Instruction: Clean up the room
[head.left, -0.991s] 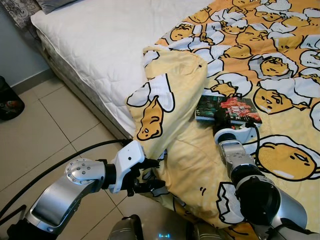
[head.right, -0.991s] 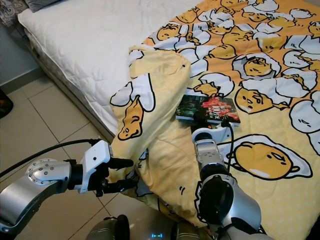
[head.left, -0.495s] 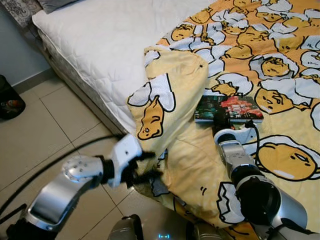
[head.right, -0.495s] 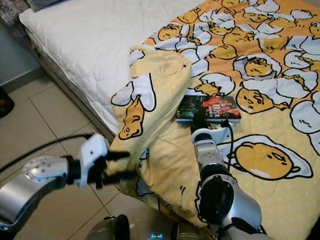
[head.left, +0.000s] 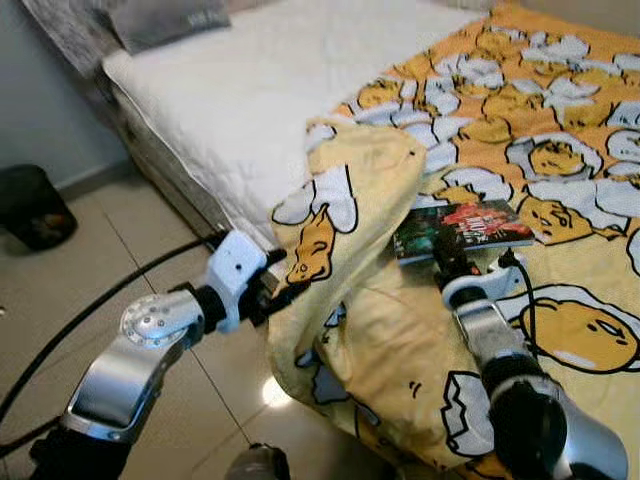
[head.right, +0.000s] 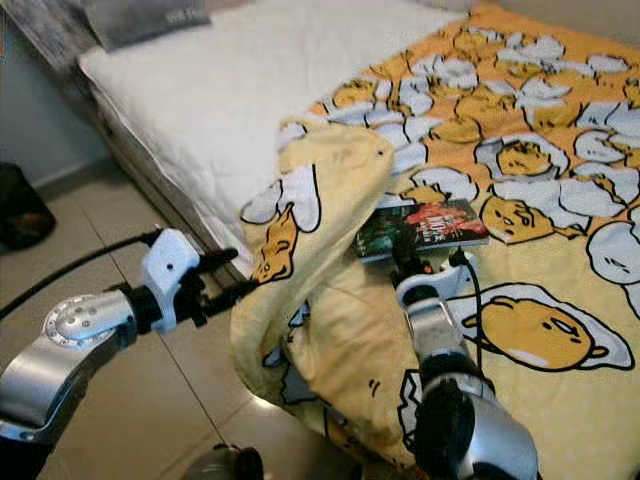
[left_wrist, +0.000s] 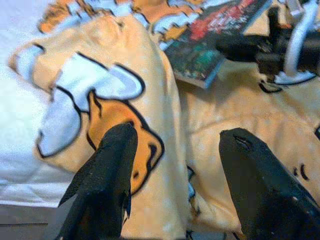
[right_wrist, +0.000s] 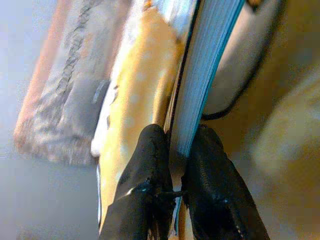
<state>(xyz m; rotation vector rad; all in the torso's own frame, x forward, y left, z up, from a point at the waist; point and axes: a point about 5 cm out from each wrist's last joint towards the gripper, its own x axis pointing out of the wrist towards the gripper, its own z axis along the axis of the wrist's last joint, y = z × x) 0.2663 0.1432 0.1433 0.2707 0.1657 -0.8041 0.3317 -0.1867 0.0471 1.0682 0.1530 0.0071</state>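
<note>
Right gripper: pinched on the near edge of the book; page block between both fingers in the wrist view.
Book: flat on the egg-print duvet, mid-bed, just right of the bunched fold.
Left gripper: fingers spread wide, empty, at the fold hanging off the bed's left edge.
Technique: lift the book straight up, keeping the pinch deep; clear the fold before swinging.

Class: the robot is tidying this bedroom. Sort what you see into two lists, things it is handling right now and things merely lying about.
In hand:
book, clamped between the right gripper fingers

Lying about:
yellow patterned blanket, its folded edge just ahead of the open left gripper
white mattress
grey pillow
dark bin on the floor
</note>
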